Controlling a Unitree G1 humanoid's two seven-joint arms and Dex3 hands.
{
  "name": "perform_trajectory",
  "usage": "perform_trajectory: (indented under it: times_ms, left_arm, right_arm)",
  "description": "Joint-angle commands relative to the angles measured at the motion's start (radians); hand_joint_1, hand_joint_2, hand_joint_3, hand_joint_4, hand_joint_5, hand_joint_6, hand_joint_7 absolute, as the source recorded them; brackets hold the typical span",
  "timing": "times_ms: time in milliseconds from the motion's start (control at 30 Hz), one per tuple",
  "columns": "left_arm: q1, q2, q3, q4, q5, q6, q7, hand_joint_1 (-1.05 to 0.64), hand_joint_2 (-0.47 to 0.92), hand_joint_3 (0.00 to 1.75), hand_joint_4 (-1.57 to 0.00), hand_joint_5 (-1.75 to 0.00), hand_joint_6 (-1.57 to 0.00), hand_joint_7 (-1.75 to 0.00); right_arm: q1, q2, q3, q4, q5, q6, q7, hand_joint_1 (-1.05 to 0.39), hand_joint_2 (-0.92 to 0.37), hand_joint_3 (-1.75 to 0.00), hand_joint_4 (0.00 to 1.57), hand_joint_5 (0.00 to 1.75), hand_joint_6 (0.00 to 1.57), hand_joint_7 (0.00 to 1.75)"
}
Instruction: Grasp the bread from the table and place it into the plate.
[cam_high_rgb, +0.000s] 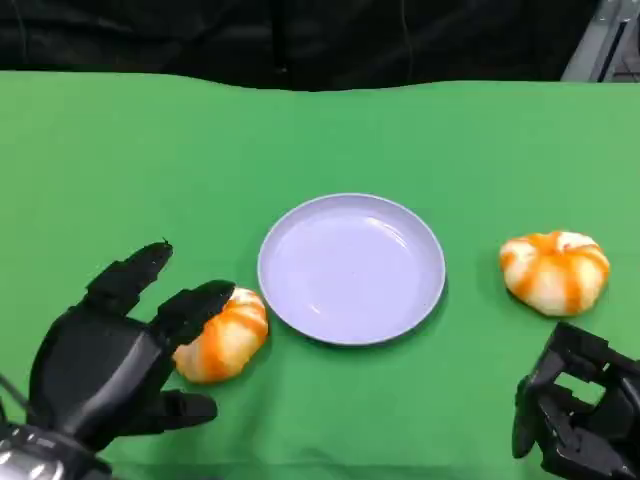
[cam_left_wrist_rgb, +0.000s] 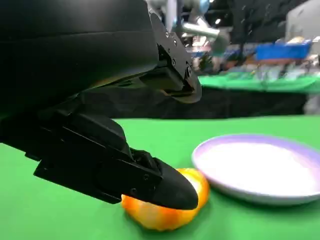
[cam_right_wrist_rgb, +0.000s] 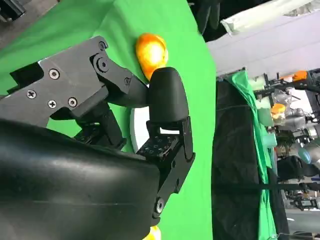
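Two bread rolls and one plate lie on the green table. The plate (cam_high_rgb: 351, 268) is round, shallow and pale lavender, upright at the table's middle, with nothing in it. The left roll (cam_high_rgb: 222, 338) is rounded, orange with pale stripes, and lies just beside the plate's left rim, apart from it. The right roll (cam_high_rgb: 555, 271) has the same orange-and-white striping and lies near the plate's right side, separated by bare cloth.

No text or labels can be read.
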Motion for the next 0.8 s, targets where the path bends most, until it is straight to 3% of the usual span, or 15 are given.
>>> perform_trajectory:
  times_ms: [33,400,800]
  left_arm:
    - [-0.08,0.022,-0.052,0.152,-0.004,0.028,0.066,-0.96,0.92,0.17,-0.14,-0.02,-0.39,0.0]
    - [-0.218,0.012,-0.154,0.428,-0.065,0.096,0.126,-0.97,0.92,0.23,-0.15,-0.01,-0.37,0.0]
    - [-0.344,-0.017,-0.248,0.675,-0.138,0.078,0.209,-0.96,0.92,0.23,-0.17,-0.01,-0.4,-0.01]
  right_arm:
    - [0.004,-0.007,-0.01,-0.004,-0.002,-0.013,0.004,-0.17,-0.66,-0.99,0.87,1.75,0.75,1.6]
    - [0.011,0.001,-0.006,-0.008,-0.003,-0.023,0.003,-0.15,-0.66,-1.01,0.87,1.75,0.74,1.62]
    - [0.034,0.002,0.0,-0.038,0.001,-0.009,-0.005,-0.16,-0.66,-1.03,0.87,1.75,0.74,1.62]
